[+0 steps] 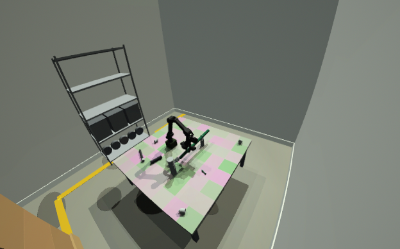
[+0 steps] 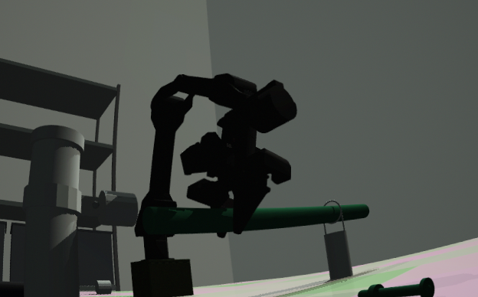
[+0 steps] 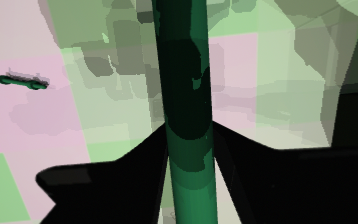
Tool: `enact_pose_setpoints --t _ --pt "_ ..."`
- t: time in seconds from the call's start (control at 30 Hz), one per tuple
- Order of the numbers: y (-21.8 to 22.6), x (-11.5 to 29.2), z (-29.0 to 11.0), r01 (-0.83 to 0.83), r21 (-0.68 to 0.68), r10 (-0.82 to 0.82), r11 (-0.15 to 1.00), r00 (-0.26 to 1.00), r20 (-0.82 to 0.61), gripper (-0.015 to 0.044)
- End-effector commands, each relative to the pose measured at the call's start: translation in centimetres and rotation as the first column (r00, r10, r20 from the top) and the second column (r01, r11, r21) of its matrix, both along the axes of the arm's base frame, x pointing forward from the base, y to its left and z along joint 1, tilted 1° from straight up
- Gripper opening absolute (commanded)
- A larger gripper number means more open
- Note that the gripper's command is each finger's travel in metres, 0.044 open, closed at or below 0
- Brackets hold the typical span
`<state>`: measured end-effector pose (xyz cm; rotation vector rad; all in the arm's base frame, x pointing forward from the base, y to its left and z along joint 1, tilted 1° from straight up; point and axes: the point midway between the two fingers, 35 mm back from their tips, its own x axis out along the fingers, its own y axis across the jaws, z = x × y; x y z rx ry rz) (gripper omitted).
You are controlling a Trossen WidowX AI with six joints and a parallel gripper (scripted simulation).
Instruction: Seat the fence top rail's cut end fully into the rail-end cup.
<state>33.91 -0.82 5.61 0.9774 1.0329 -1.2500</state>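
1. Pincer [image 2: 230, 231] clamped on the green rail [image 2: 305, 215], fingers pressed to both its sides in the wrist view [image 3: 187, 165].
2. Rail held nearly level and clear of the table [image 2: 454, 256] in the exterior view, running both ways out from the pincer.
3. To one side of the pincer, passed through the wire loop [image 2: 333, 211] atop the small post [image 2: 337, 254], with a short stub sticking out beyond.
4. To the other side, cut end stopped just short of the cup [image 2: 115, 208], a narrow gap seen between them; not seated.
5. Cup hung on the band [image 2: 54, 197] round the big post [image 2: 52, 214], band below the cap [image 2: 57, 137].
6. Gap, loop, cup and band seen only from the exterior view; wrist view limited to rail, finger tips, checkered top and a small green bolt [image 3: 22, 82] off to the side.
7. Top view alone gave the wider room: shelf [image 1: 104, 103], yellow floor line [image 1: 85, 180], box corner [image 1: 18, 224], with arm [image 1: 179, 129], rail [image 1: 195, 144] and post [image 1: 171, 165] too small for contact to be judged.
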Motion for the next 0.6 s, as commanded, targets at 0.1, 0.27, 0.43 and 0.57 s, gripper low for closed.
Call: enact_pose_setpoints --t 0.1,0.27,0.43,0.57 --pt "-0.45 0.06 1.09 0.012 -0.031 -0.012 0.999 1.000 0.018 0.0000" --pt "-0.36 0.02 0.94 0.011 -0.027 -0.010 1.000 1.000 0.014 0.0000" --pt "-0.07 -0.10 0.48 0.006 -0.015 -0.006 1.000 1.000 0.002 0.0000" --pt "-0.08 -0.10 0.49 0.006 -0.015 -0.006 1.000 1.000 0.002 0.0000"
